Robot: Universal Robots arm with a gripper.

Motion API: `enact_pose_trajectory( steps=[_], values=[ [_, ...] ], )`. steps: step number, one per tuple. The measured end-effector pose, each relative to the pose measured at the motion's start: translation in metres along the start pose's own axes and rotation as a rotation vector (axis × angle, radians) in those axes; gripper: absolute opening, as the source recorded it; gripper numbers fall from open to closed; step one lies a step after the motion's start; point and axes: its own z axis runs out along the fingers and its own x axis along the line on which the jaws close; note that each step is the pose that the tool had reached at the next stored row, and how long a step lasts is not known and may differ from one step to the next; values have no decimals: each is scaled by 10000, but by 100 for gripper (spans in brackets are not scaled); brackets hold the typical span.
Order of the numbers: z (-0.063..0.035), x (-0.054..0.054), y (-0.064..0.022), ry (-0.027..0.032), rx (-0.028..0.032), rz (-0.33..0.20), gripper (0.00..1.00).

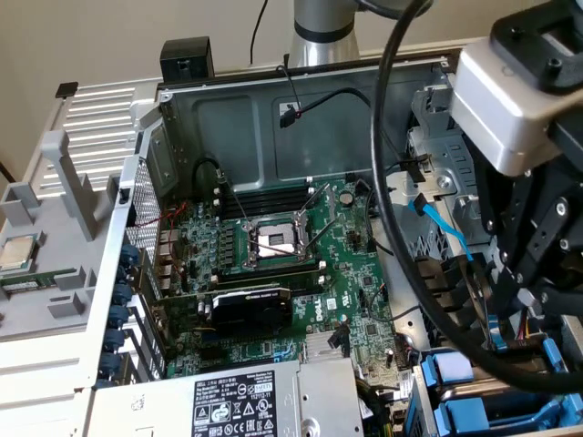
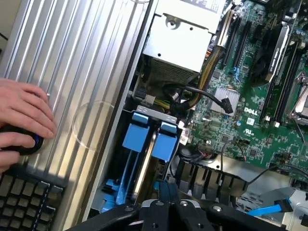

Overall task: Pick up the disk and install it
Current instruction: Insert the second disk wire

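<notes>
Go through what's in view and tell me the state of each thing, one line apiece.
gripper: shut, holding nothing, above the drive bay.
blue carriers: two, seated side by side in the bay.
computer case: open, side panel off.
CPU socket: bare, no cooler on it.
graphics card: plugged into the motherboard.
blue cable: hanging loose.
hand: resting on a black device.

Black cables (image 1: 387, 182) cross drive bay (image 2: 144, 139); motherboard (image 1: 273, 264) side open

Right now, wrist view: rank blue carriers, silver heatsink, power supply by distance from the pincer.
1. Blue carriers: drive bay, just ahead of pincer
2. Silver heatsink: on the motherboard
3. Power supply: beyond the bay
</notes>
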Motion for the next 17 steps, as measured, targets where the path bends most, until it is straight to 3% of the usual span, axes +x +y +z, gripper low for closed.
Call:
enact_pose_trajectory(
  steps=[6, 13, 17],
  values=[
    [-4, 1, -5, -6, 27, -798, 11],
    [-5, 9, -30, -23, 2, -1519, 11],
    [-5, 11, -31, -21, -29, -2197, 11]
  ],
)
